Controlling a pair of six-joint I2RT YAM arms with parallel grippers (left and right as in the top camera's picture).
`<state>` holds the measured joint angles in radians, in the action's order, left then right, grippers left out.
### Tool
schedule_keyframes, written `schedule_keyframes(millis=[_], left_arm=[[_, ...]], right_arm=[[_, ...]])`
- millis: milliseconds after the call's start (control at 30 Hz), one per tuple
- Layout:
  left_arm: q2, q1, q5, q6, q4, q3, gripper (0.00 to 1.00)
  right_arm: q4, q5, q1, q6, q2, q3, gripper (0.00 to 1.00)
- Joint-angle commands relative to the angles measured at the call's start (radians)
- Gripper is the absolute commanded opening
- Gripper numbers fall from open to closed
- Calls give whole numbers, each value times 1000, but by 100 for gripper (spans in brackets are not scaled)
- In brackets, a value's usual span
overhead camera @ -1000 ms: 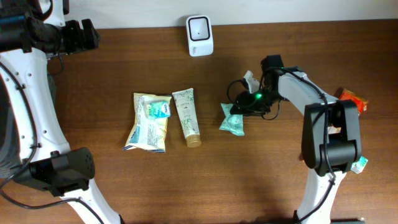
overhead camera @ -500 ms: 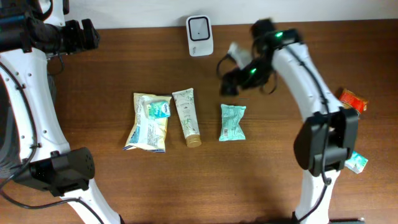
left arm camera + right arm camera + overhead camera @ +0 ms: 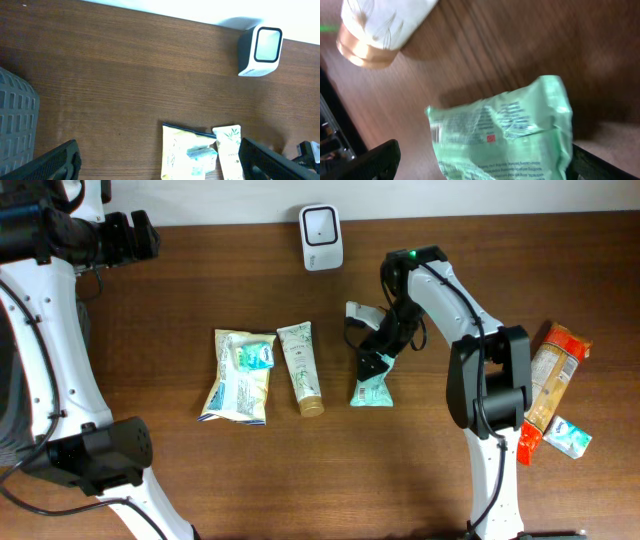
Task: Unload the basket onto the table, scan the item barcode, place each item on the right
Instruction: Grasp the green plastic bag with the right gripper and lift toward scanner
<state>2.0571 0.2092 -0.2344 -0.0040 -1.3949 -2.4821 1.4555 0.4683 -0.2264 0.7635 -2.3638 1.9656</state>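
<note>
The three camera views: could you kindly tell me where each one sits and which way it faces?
Overhead: fixed above the brown wooden table, looking straight down; both arms show, the right gripper over a mint-green foil pouch.
Left wrist: on the left arm, facing down towards the white box-shaped scanner; its dark fingers frame the bottom corners.
Right wrist: close above the pouch, looking down; its open fingers sit at the bottom corners.
Shared: the white tube with a copper cap appears in all three.
</note>
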Motion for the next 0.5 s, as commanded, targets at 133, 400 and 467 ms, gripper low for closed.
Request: schedule_keyframes(millis=[133,400,467], left_arm=[[7,3,-1,8,1,-2,99],[7,3,-1,8,1,-2,99],[7,3,-1,8,1,-2,99]], right_arm=[[-27,62,37,18,-16,-119,88],[-76,175,37,-92,-16,-187,20],[-76,263,37,-92,-16,-187,4]])
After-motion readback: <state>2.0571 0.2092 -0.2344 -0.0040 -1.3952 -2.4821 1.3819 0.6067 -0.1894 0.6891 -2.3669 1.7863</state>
